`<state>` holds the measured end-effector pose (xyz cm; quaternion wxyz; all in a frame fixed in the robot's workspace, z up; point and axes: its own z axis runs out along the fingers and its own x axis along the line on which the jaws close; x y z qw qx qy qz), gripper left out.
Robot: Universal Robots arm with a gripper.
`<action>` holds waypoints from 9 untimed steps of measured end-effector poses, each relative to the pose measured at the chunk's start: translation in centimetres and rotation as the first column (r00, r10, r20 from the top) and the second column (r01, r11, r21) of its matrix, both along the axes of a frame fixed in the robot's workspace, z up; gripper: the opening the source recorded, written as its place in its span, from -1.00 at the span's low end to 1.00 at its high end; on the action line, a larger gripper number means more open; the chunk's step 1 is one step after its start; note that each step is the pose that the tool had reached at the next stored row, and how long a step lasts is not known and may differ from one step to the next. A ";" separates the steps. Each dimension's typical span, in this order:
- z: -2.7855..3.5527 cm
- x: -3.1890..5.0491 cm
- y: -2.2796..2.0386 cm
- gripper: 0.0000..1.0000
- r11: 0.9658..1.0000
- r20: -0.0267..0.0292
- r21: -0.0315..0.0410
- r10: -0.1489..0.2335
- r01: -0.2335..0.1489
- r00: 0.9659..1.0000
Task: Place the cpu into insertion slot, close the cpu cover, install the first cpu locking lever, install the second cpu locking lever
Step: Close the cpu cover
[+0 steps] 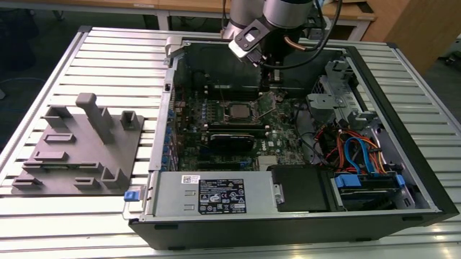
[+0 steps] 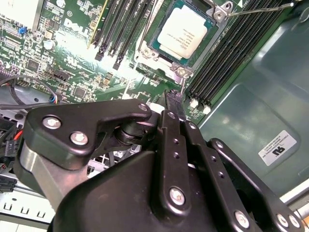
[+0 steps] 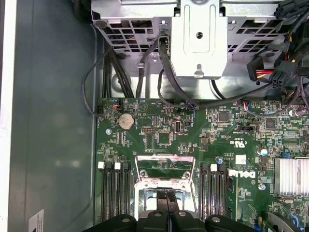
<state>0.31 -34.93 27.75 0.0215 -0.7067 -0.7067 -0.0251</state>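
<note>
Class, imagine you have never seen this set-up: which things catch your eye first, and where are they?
The open computer case lies on the slatted table, with the robot arm reaching down into it. In the second wrist view the pale cpu sits framed by the silver cpu cover, and the gripper, fingers together, is close beside one corner of it.

Exterior view: flat room light, table (image 1: 65,232) slats blown out at 9 o'clock of the case (image 1: 432,189), its inside dim. Second wrist view: hard glare on the board (image 2: 82,53) beside the cpu (image 2: 182,30) (chip top washed pale). First wrist view: even light, soft sheen on the case.
</note>
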 end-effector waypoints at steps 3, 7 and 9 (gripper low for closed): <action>-0.02 0.02 0.00 -0.79 1.000 0.000 0.000 0.000 0.000 1.000; -0.03 0.11 0.00 -0.79 1.000 0.000 -0.001 0.000 0.000 1.000; -0.03 0.16 0.00 -0.79 1.000 0.000 -0.001 0.000 0.000 1.000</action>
